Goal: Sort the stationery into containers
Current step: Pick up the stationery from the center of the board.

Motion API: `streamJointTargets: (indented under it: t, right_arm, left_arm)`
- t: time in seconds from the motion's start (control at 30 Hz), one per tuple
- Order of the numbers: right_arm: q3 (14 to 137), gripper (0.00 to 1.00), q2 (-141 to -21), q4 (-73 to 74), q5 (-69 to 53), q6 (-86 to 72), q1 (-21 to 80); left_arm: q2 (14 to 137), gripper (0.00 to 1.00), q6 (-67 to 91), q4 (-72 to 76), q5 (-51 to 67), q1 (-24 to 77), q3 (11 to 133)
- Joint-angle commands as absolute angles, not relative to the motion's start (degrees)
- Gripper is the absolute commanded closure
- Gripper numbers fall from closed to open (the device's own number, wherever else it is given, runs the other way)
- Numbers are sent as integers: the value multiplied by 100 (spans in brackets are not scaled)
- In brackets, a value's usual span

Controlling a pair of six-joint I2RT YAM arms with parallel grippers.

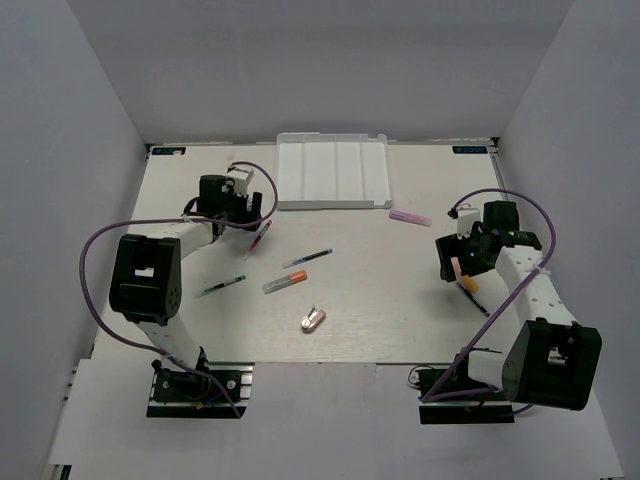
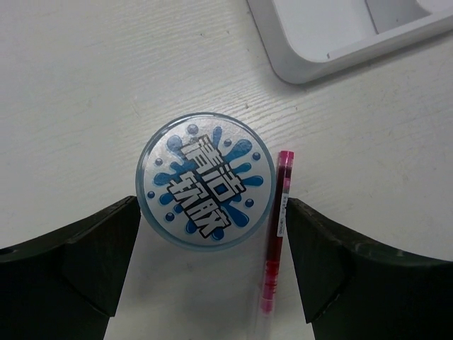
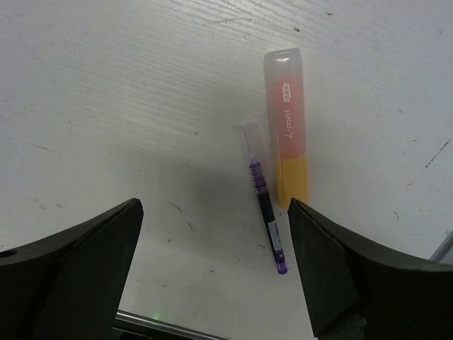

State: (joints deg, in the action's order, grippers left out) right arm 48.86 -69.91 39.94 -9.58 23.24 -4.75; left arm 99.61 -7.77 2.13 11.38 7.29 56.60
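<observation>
The white divided tray (image 1: pixel 330 170) lies at the back centre; its corner (image 2: pixel 318 49) shows in the left wrist view. My left gripper (image 1: pixel 243 212) is open and low over a round tub with a blue-and-white lid, with a red pen (image 2: pixel 274 230) just inside its right finger (image 2: pixel 333 262). The tub is hidden in the top view; the red pen (image 1: pixel 261 235) shows there. My right gripper (image 1: pixel 458 260) is open above bare table, with a thin purple pen (image 3: pixel 266 209) and an orange marker (image 3: pixel 287 127) lying side by side near its right finger.
A dark pen (image 1: pixel 308 259), an orange-capped marker (image 1: pixel 285 283), a green-tipped pen (image 1: pixel 220 287) and a small pinkish eraser (image 1: pixel 312 319) lie mid-table. A lilac marker (image 1: pixel 410 217) lies right of the tray. Grey walls close in three sides.
</observation>
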Motion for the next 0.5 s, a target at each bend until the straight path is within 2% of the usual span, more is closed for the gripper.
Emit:
streamJointTargets:
  t: [0.0, 0.23, 0.47]
  right_arm:
    - [4975, 11, -7005, 3858, -1046, 2364, -475]
    - [5027, 11, -7031, 3876, -1090, 2355, -457]
    - [5063, 11, -7031, 3911, -1055, 2382, -466]
  left_arm:
    - [9861, 8, -659, 571, 1125, 712, 5634]
    - [9993, 15, -694, 650, 958, 712, 5660]
    - [10160, 40, -694, 624, 1011, 712, 5774]
